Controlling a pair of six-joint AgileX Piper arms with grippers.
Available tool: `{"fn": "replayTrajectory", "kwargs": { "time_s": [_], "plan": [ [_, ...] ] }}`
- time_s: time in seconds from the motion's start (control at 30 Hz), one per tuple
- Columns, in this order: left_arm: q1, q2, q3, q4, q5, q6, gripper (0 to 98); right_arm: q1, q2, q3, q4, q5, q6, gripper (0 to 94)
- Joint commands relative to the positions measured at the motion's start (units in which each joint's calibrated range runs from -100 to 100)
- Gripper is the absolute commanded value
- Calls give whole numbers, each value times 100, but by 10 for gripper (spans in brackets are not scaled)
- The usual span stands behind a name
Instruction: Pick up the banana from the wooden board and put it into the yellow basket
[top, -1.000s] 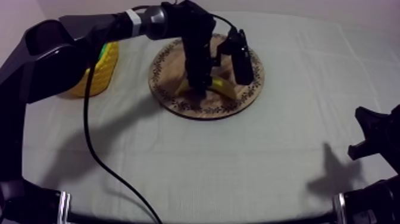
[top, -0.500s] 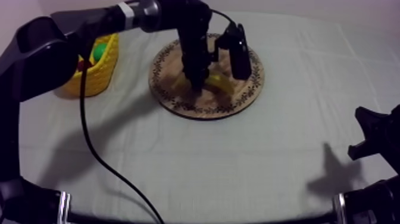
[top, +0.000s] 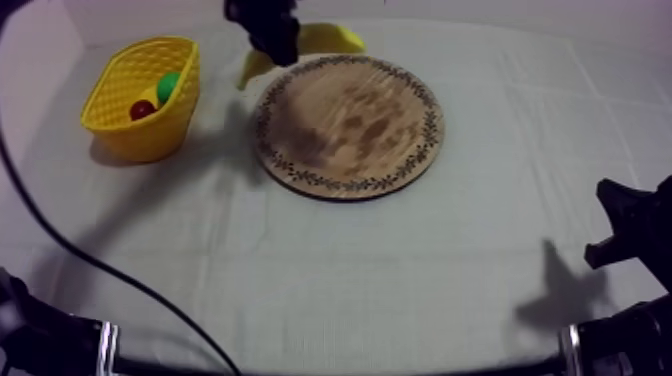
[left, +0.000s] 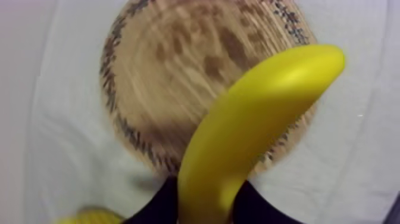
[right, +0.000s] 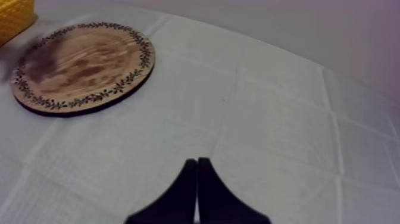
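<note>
Top view, starting at the left: your yellow basket (top: 150, 135) sits on the grey-white cloth (top: 330, 280) with a small red fruit (top: 142, 109) and a green fruit (top: 168, 87) down inside it. They're close together, but I can't tell if they touch.

Just right of the basket, up at the far side of the table, your left gripper (top: 277, 50) is pinching the banana (top: 328, 39) around its middle. The banana is up in the air, lying roughly crosswise. Its shorter end pokes out toward the basket and the longer end reaches along the far rim of the wooden board (top: 347, 125). So it's off the board and not in the basket yet.

The board lies flat on the cloth, near the basket but apart from it, patterned rim all the way round. Further right it's just cloth, and your right arm (top: 630, 230) sits low at the right edge, well apart from the board.

Left wrist view says the same: the black fingers (left: 158, 208) hug the banana from both sides, with the board well below it.

Right wrist view: your right gripper (right: 197, 164) has its fingers pressed together into a narrow wedge over the cloth. The board lies well beyond it, and a corner of the basket peeks in past the board.
</note>
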Motion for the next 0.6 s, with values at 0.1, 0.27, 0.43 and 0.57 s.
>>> {"fn": "replayTrajectory", "kwargs": {
  "time_s": [0.1, 0.27, 0.43, 0.57],
  "plan": [
    [-298, -1505, 1003, 51, 77, 867, 242, 0, 0, -3, 0, 4, 2, 3],
    [-768, -2027, 986, 88, 92, 1403, 236, 0, 0, -3, 0, 4, 2, 3],
    [-1265, -2052, 429, 46, 94, 1726, 219, 0, 0, -3, 0, 4, 2, 3],
    [-1574, -1810, -47, -49, 90, 1838, 205, 0, 0, -3, 0, 4, 3, 3]
  ]
}}
